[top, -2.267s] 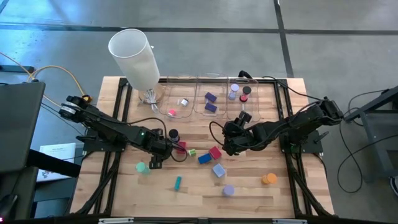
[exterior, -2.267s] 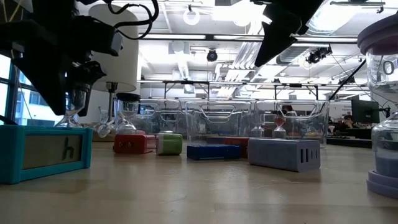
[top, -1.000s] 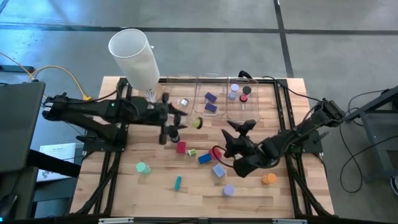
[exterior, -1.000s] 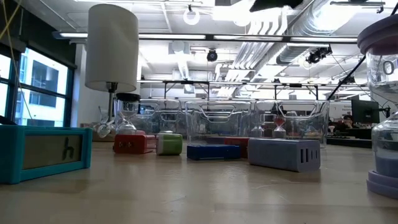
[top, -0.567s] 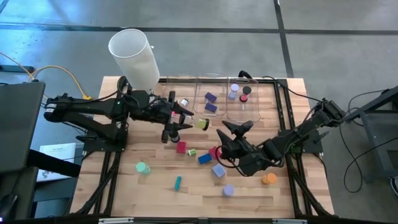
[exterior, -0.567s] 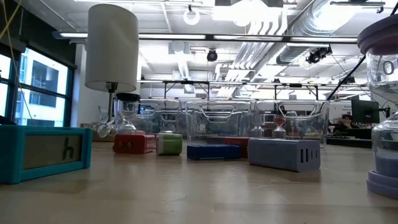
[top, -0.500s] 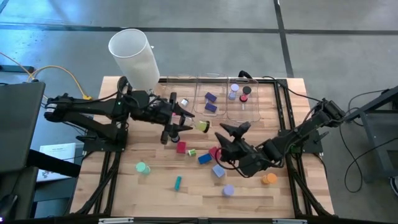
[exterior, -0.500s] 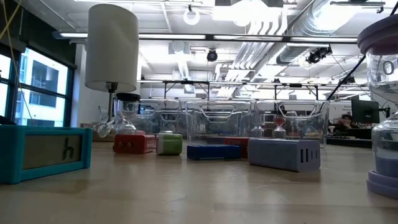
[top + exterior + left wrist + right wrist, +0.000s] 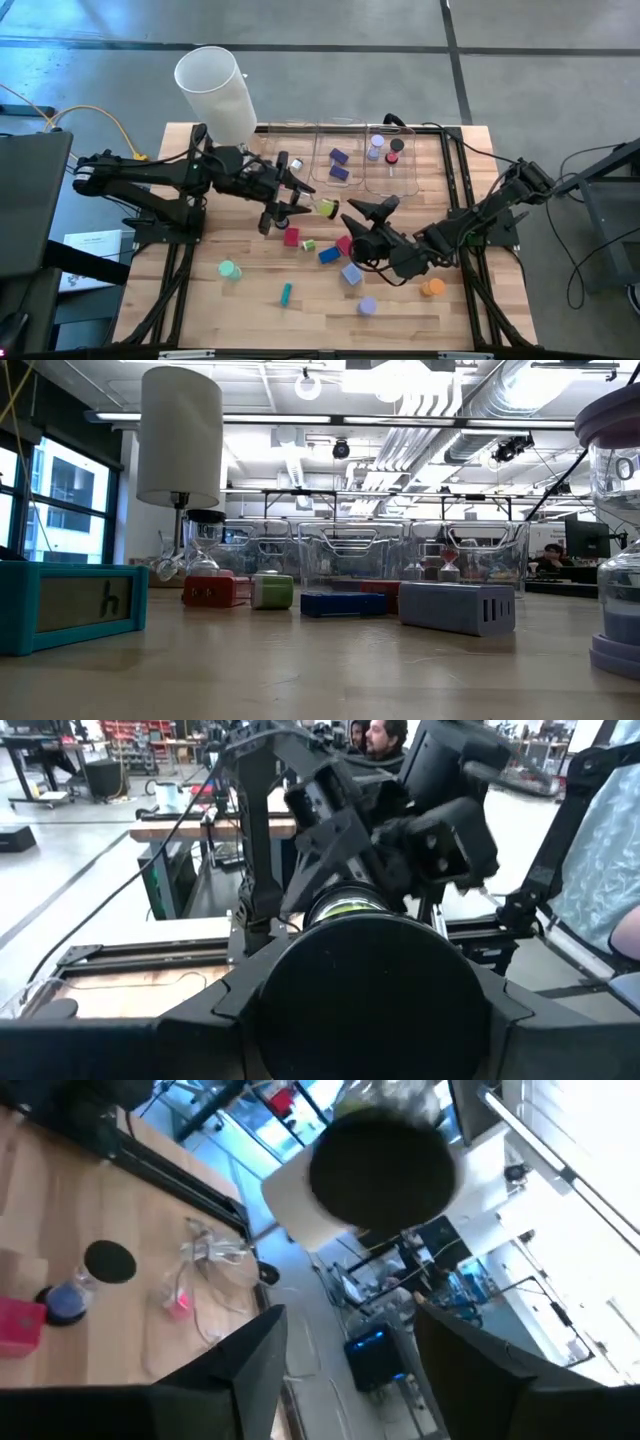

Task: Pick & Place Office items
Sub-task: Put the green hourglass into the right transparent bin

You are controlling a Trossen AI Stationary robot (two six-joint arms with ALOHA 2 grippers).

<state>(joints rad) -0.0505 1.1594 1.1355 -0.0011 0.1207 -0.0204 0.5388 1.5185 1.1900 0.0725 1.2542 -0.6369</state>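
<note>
Our left gripper (image 9: pixel 325 207) holds a yellow-green sand timer above the surface (image 9: pixel 480 300); our right gripper (image 9: pixel 363 208) faces it, fingers apart, empty.

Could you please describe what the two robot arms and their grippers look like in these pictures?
Both arms are black and jointed, with black cables looped alongside. The left arm shows a small green light; yellow cables run behind its base. The left gripper and right gripper each have two dark, angular fingers.
</note>
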